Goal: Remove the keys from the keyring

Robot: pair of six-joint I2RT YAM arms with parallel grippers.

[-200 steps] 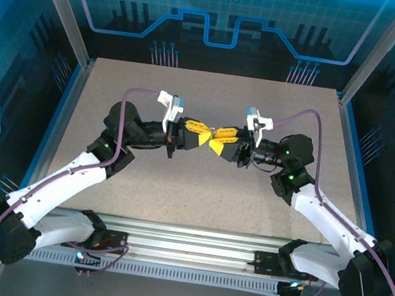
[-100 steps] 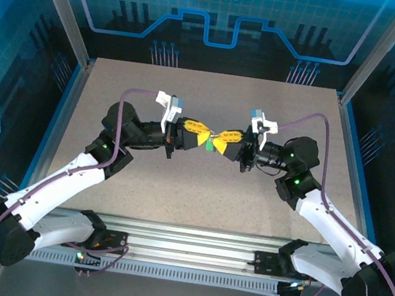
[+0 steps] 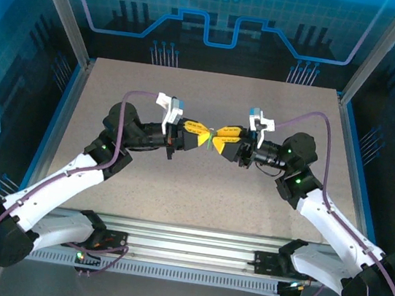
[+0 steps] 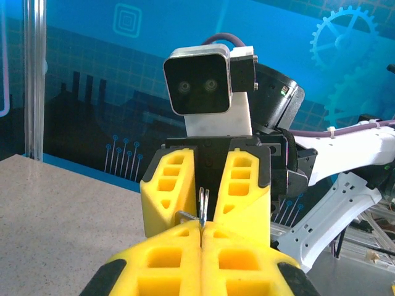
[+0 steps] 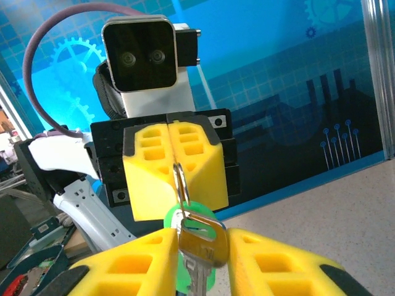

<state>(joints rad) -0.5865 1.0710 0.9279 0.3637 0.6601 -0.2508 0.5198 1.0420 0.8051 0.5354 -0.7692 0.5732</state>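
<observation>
Nearest the right wrist camera, the right claw [image 5: 202,253] stands part open, its yellow fingers [image 5: 142,262] flanking the tiny key of silvery metal against a bright green plastic head [image 5: 200,237]. Whether the pads actually press it I cannot tell. Just beyond, the key hangs on the thin dull-grey metal ring [image 5: 179,182], which the left claw [image 5: 174,166] pinches fully shut. Both are in the air above the speckled grey desk [image 5: 358,222].

To do this step well, I judge the left should hold the ring rigid. The right should grip the key's head squarely and walk it round the coil to the split, not tug straight.

The right wrist view gives the key's flat face. The left wrist view gives the ring edge-on at the pinch. Overhead, the arms meet tip to tip mid-desk.
</observation>
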